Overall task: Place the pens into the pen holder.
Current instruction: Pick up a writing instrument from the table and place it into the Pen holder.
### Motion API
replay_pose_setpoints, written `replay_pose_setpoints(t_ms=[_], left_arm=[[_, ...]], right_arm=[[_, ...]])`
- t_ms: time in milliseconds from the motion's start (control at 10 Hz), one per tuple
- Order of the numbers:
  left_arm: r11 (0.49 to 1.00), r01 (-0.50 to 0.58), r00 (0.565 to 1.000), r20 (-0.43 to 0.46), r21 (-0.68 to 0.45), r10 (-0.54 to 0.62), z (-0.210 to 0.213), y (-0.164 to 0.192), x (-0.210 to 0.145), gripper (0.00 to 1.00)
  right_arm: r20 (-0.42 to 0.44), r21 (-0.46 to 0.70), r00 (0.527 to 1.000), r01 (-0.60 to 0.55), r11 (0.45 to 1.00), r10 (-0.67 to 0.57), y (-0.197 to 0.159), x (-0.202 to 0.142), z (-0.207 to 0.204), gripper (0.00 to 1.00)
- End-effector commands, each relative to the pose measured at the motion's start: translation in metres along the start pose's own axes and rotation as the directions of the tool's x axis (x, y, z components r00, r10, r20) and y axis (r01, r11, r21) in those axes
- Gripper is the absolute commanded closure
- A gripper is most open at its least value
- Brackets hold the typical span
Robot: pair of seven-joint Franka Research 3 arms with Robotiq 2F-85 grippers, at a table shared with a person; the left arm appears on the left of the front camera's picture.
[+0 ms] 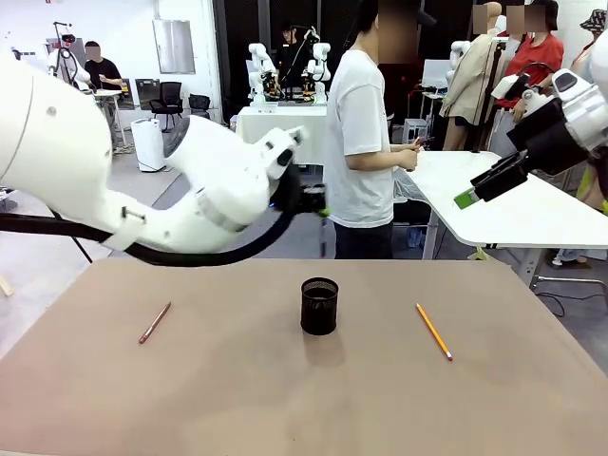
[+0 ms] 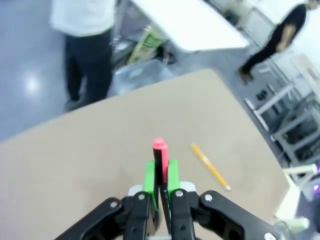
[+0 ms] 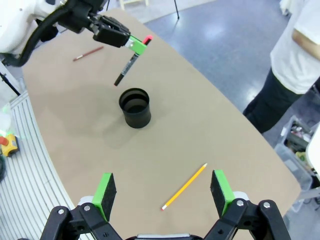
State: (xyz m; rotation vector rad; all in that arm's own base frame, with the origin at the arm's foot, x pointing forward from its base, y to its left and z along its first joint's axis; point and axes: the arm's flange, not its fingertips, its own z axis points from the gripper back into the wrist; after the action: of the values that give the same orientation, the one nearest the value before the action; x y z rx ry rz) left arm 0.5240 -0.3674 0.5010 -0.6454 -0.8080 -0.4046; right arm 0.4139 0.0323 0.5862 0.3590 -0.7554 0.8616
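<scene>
Over the table, the left gripper pinches the dark red-tipped pen near its red end. The pen's long axis slants down out of the jaws, toward the pen holder standing almost straight beneath them. This arm is plainly the nearer. The right gripper hangs with jaws spread wide, empty, and the yellow pencil lies slantwise on the table below them. The brownish pen lies well apart from both.
</scene>
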Motion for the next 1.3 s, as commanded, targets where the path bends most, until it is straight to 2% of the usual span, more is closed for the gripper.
replay_pose_setpoints(t_ms=[0, 100, 200, 500, 600, 700, 800, 1000, 1200], left_arm=[[0.911, 0.223, 0.972, 0.15, -0.347, -0.18, 0.029, 0.08, -0.062, 1.0], [0.91, 0.258, 0.962, 0.169, -0.323, -0.213, 0.019, 0.085, -0.063, 1.0], [0.991, 0.095, 0.994, 0.053, -0.092, -0.091, -0.003, -0.02, 0.022, 1.0], [0.991, 0.095, 0.994, 0.053, -0.092, -0.091, -0.003, -0.02, 0.022, 1.0], [0.982, 0.131, 0.989, 0.086, -0.134, -0.12, -0.008, -0.011, 0.022, 1.0], [0.978, 0.156, 0.988, 0.038, -0.136, -0.152, -0.012, 0.0, 0.012, 1.0], [0.966, 0.226, 0.973, 0.069, -0.126, -0.219, -0.014, 0.008, 0.006, 1.0], [0.923, 0.329, 0.944, 0.101, -0.2, -0.315, -0.009, 0.025, -0.002, 1.0], [0.899, 0.369, 0.929, 0.12, -0.237, -0.35, -0.004, 0.041, -0.006, 1.0]], right_arm=[[0.013, 0.012, 1.0, 0.017, 1.0, -0.018, 0.001, 0.001, 0.0, 0.0], [0.013, 0.012, 1.0, 0.017, 1.0, -0.018, 0.001, 0.001, 0.0, 0.0], [0.013, 0.012, 1.0, 0.017, 1.0, -0.018, 0.001, 0.001, 0.0, 0.0], [0.013, 0.012, 1.0, 0.017, 1.0, -0.018, 0.001, 0.001, 0.0, 0.0], [0.013, 0.012, 1.0, 0.017, 1.0, -0.018, 0.001, 0.001, 0.0, 0.0], [0.013, 0.012, 1.0, 0.017, 1.0, -0.018, 0.001, 0.001, 0.0, 0.0], [0.013, 0.012, 1.0, 0.017, 1.0, -0.018, 0.001, 0.001, 0.0, 0.0], [0.013, 0.012, 1.0, 0.017, 1.0, -0.018, 0.001, 0.001, 0.0, 0.0], [0.013, 0.012, 1.0, 0.017, 1.0, -0.018, 0.001, 0.001, 0.0, 0.0]])
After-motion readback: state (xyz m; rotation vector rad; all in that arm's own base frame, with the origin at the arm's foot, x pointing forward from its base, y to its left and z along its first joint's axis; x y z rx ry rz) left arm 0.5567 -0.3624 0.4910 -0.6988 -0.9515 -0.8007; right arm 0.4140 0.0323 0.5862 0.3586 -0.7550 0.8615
